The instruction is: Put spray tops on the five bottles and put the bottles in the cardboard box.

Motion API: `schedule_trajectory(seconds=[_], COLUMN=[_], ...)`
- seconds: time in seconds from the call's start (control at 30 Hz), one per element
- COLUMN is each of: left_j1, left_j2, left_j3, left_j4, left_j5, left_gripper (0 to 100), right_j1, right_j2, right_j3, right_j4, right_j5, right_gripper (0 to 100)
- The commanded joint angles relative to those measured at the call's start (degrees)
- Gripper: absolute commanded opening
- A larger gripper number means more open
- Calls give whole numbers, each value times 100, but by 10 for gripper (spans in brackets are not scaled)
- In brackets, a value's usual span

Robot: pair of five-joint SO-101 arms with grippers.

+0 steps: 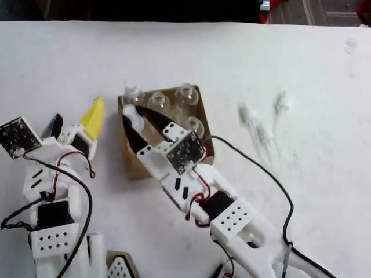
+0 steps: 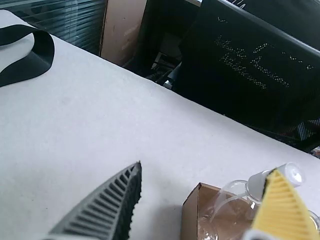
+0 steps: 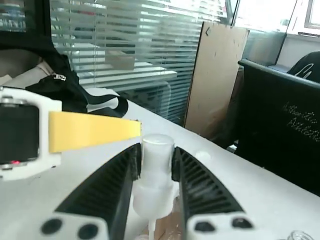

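**Plastic, Cardboard and a Matt White Counter**

The counter [image 1: 232, 52] is showing a matt white, faintly grainy surface. The cardboard box [image 1: 132, 168] is looking like plain brown paperboard, dull and rough along its cut edges. The bottles [image 1: 187, 95] standing in it are gleaming as clear, glossy plastic. The spray top [image 3: 156, 175] is presenting smooth, opaque white plastic with a soft sheen. On the right pincer [image 3: 156, 148], the fingers [image 3: 200, 187] are showing black, ribbed, matt plastic. The left pincer [image 2: 206, 170] is showing one ridged yellow finger and one dark grey ribbed one, both dull. The arm shells [image 1: 237, 223] are looking like matt white plastic, and a smooth black-sheathed cable [image 1: 277, 184] is trailing beside them.
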Motion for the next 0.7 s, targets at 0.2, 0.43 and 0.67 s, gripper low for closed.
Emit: schedule_trajectory(seconds=[0.2, 0.43, 0.67], left_j1=[-66, -66, -66], left_j2=[-66, -66, -66], left_j3=[-70, -70, -70], left_j4=[-167, -167, -167], left_j5=[62, 62, 62], left_gripper=[357, 357, 357], right_j1=[-40, -40, -22], right_j2=[66, 497, 892], right_j3=[70, 114, 123], right_j4=[-382, -734, -963], right_j5=[-53, -53, -440], right_gripper=[18, 18, 18])
